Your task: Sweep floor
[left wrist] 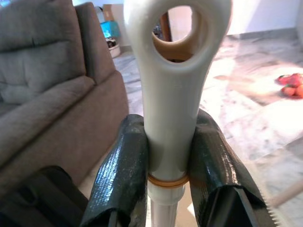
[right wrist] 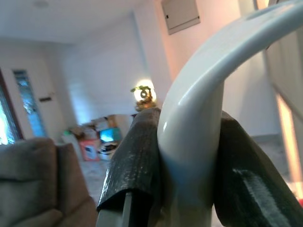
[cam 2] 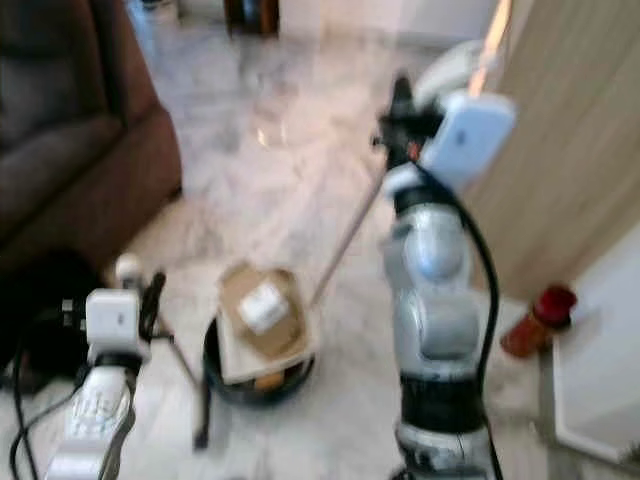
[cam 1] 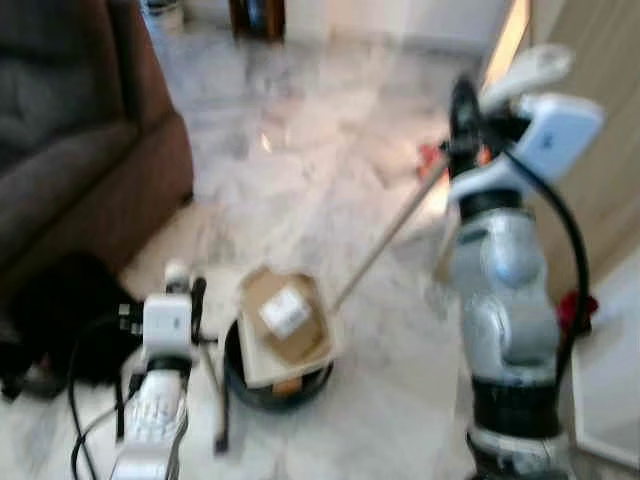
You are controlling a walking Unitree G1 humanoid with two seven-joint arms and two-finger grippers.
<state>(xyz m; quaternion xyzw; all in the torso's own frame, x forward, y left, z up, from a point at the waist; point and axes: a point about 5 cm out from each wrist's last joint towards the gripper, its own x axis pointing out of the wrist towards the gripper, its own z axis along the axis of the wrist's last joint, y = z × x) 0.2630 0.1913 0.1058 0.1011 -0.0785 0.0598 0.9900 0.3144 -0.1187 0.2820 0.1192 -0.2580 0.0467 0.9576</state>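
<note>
The left gripper point(left wrist: 168, 175) clamps the broom handle; the dustpan point(cam 1: 280, 350) holds cardboard point(cam 1: 285, 318). The right gripper point(right wrist: 189, 165) squeezes the dustpan handle beside the beige wall.

A home's living room: brown sofa point(cam 1: 70, 150), marble floor point(cam 1: 300, 170), doorway beyond.

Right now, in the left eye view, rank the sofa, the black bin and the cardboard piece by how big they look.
1. Sofa, largest by far.
2. Black bin.
3. Cardboard piece, close to the bin's size; it covers much of the bin, so that order is unsure.
</note>
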